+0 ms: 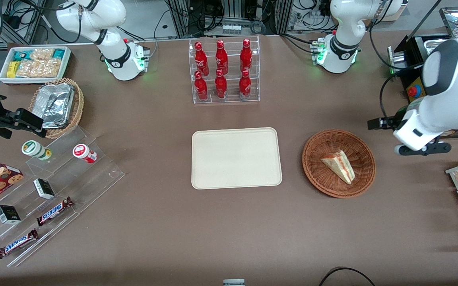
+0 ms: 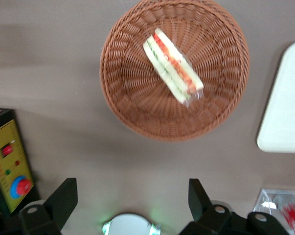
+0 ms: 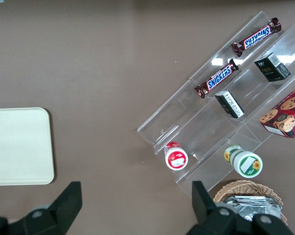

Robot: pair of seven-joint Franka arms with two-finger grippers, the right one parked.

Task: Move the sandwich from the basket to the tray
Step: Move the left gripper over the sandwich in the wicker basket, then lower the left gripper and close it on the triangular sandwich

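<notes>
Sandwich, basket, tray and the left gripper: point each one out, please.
sandwich (image 1: pixel 338 165), front view, cream bread face.
basket (image 1: pixel 317 147), front view, woven rim.
tray (image 1: pixel 235 158), front view, bare flat middle.
gripper (image 2: pixel 132 200), left wrist view, midway between its open fingertips, above the table beside the basket.

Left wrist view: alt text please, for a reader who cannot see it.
A wrapped triangular sandwich lies in a round brown wicker basket on a brown table, the open gripper apart from it. A cream tray sits beside the basket.

You have the sandwich (image 1: pixel 338 165) lying in the basket (image 1: pixel 318 174), beside the tray (image 1: pixel 236 158) on the counter (image 1: pixel 165 222); the hand (image 2: pixel 132 203) hovers, fingers apart, toward the working arm's end.
</notes>
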